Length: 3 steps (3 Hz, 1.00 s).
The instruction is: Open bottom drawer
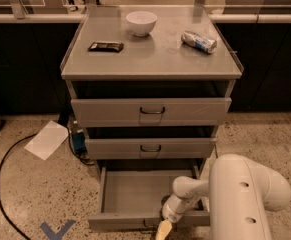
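Observation:
The grey metal cabinet [150,64] has three drawers. The bottom drawer [135,194] stands pulled out, and its plain grey tray shows bare. Its narrow front [120,222] is at the lower edge of the view, with the handle mostly hidden behind the gripper. My gripper [164,228] hangs from the white arm [240,199] right at the middle of that front, at the handle's place. The top drawer [150,111] and the middle drawer [150,148] are each pulled out a little.
On the cabinet top lie a white bowl [141,22], a dark wrapped bar [106,46] and a can on its side [198,41]. A sheet of paper [47,139], a black cable [5,184] and blue tape [57,230] lie on the speckled floor at left.

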### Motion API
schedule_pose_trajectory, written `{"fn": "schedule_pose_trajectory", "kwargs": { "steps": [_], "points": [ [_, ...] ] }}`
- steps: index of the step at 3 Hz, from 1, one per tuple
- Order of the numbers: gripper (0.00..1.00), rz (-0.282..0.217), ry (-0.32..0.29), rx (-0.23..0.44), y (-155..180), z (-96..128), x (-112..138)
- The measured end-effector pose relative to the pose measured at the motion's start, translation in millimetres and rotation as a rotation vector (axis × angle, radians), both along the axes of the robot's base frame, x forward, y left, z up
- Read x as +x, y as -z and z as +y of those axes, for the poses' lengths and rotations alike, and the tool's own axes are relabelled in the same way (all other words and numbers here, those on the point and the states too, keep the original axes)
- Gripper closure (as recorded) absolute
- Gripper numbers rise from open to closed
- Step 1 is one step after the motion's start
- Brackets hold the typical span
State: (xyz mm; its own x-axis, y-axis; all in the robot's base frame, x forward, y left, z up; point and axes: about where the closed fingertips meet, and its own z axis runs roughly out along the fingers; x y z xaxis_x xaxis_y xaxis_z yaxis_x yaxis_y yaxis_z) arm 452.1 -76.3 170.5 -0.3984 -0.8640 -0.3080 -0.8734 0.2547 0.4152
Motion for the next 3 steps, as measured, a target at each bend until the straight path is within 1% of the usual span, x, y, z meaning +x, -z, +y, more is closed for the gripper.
{"fn": "schedule_pose_trajectory", "kwargs": {
  "steps": [1, 3],
  "points": [
    [0.00, 0.042, -0.001, -0.015, -7.9, -4.4, -15.0],
    [0.00, 0.047, -0.001, -0.014, -7.9, -4.5, -13.3]
  ]
}}
